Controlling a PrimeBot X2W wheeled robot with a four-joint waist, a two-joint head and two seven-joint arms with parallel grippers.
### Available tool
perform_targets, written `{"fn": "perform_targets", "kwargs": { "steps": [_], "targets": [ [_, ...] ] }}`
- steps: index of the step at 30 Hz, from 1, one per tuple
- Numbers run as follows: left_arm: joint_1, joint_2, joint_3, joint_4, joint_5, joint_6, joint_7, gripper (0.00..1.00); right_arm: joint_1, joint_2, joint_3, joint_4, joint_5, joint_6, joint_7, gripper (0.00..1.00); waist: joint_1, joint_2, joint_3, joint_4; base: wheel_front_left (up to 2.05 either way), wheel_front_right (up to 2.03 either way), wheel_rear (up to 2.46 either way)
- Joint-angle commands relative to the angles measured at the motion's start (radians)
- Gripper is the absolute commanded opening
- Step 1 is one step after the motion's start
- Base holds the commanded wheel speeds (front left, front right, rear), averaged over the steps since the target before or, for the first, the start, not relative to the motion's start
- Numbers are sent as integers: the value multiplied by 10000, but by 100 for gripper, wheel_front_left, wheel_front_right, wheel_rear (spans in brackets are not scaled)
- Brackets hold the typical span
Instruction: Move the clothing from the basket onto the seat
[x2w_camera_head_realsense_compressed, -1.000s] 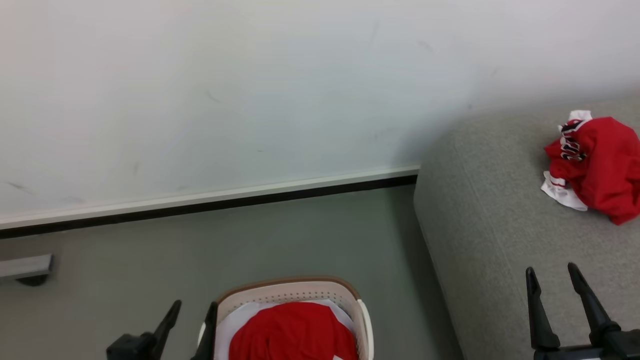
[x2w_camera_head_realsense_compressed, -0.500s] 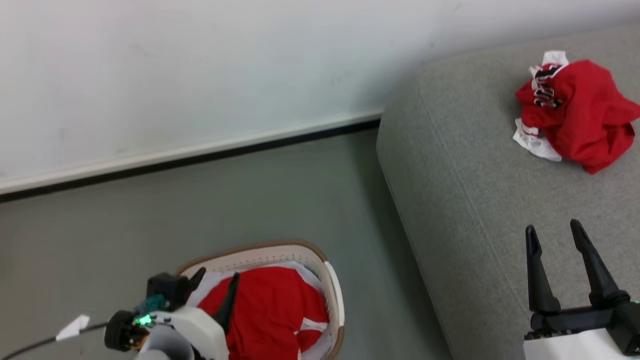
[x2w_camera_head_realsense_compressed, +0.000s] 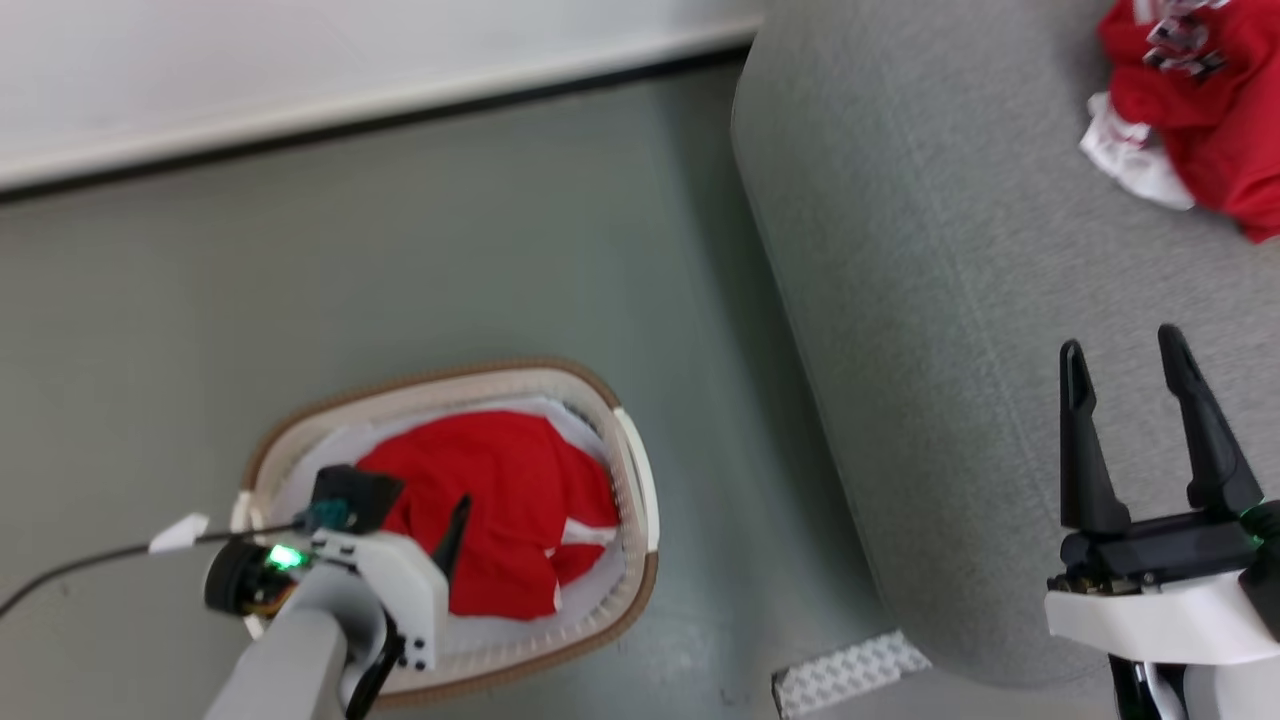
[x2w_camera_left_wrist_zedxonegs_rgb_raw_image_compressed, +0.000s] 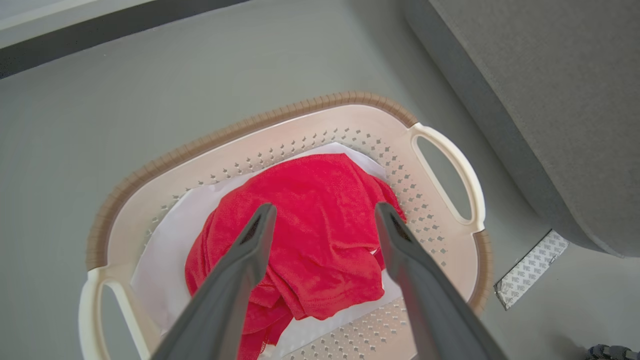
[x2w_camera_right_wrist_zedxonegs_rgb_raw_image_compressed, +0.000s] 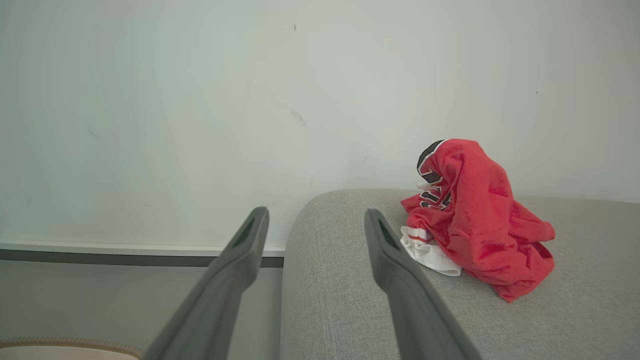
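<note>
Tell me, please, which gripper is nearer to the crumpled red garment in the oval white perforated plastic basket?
Left. The left gripper hangs open right above the red garment in the white basket; the right gripper is well away, open by the light grey fabric seat.

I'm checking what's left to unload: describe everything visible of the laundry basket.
The laundry basket is oval, white perforated plastic with a brown rim band and a looped white handle at each end. It stands upright on the floor, beside the seat but apart from it. A crumpled red garment lies inside, under the open left gripper.
</note>
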Motion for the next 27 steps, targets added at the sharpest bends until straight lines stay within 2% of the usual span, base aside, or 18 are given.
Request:
{"fn": "perform_targets", "kwargs": {
  "steps": [1, 11, 20, 27],
  "targets": [
    [-431, 7, -142, 195, 67, 12, 132, 100, -244, -4, -26, -124, 20, -26, 9, 100, -3, -1, 825, 73, 0, 0, 0],
    [-2141, -51, -570, 1693, 378, 187, 570, 100, -905, -2, 290, -635, -225, -26, 9, 100, -3, -1, 2252, 172, 0, 0, 0],
    [-2968, 231, -678, 2800, 582, 759, 367, 100, -960, -2, 377, -1236, -311, -26, 9, 100, -3, -1, 2681, 114, 0, 0, 0],
    [-3603, 299, -863, 3371, 671, 753, 269, 100, -962, -2, 523, -1562, -203, -26, 9, 100, -3, -1, 3037, 120, 0, 0, 0]
  ]
}}
